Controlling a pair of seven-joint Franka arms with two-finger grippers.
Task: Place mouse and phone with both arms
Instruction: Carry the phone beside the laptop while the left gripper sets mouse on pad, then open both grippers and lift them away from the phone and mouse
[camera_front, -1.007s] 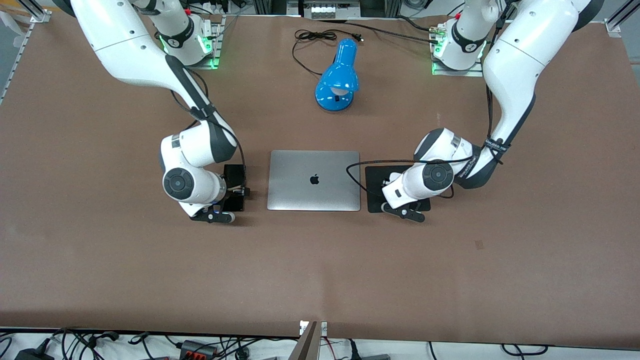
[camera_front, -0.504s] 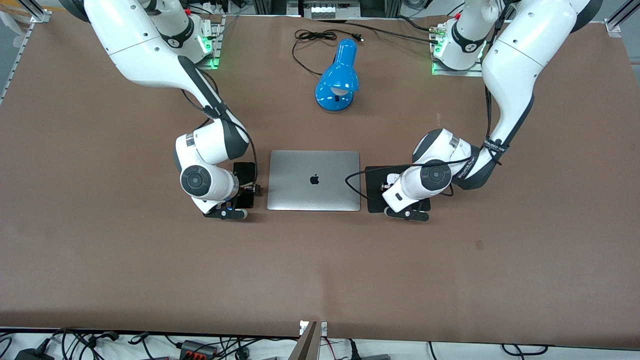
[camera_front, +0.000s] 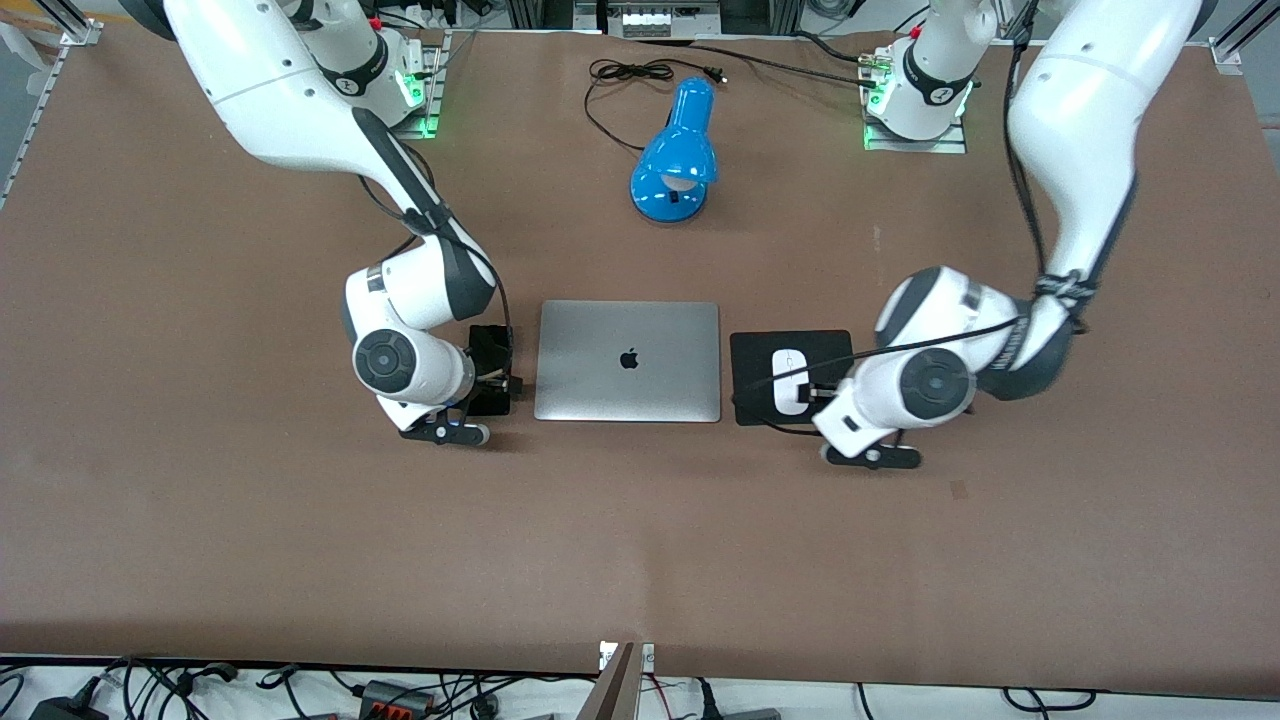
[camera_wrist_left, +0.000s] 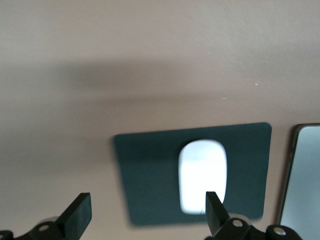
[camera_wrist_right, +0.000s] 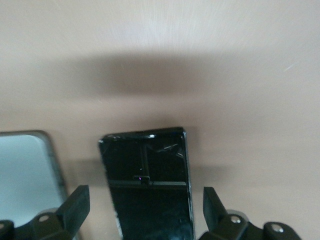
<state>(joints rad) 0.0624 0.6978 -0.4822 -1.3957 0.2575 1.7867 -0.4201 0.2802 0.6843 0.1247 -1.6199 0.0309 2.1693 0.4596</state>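
Note:
The white mouse (camera_front: 788, 378) lies free on the black mouse pad (camera_front: 760, 350), beside the laptop toward the left arm's end. In the left wrist view the mouse (camera_wrist_left: 202, 172) rests on the pad (camera_wrist_left: 150, 175). My left gripper (camera_front: 818, 393) (camera_wrist_left: 147, 217) is open and empty over the pad's edge next to the mouse. The black phone (camera_front: 490, 345) lies flat on the table beside the laptop toward the right arm's end. My right gripper (camera_front: 492, 380) (camera_wrist_right: 146, 207) is open, its fingers straddling the phone (camera_wrist_right: 147, 170) with a gap on each side.
A closed silver laptop (camera_front: 627, 360) lies between phone and mouse pad; its edge shows in both wrist views (camera_wrist_left: 305, 180) (camera_wrist_right: 25, 172). A blue desk lamp (camera_front: 675, 160) with a black cord lies farther from the front camera. A black cable hangs from the left arm over the pad.
The right arm slid the phone closer to the laptop and stopped. The left arm drew back toward its end of the table, uncovering the mouse on the pad.

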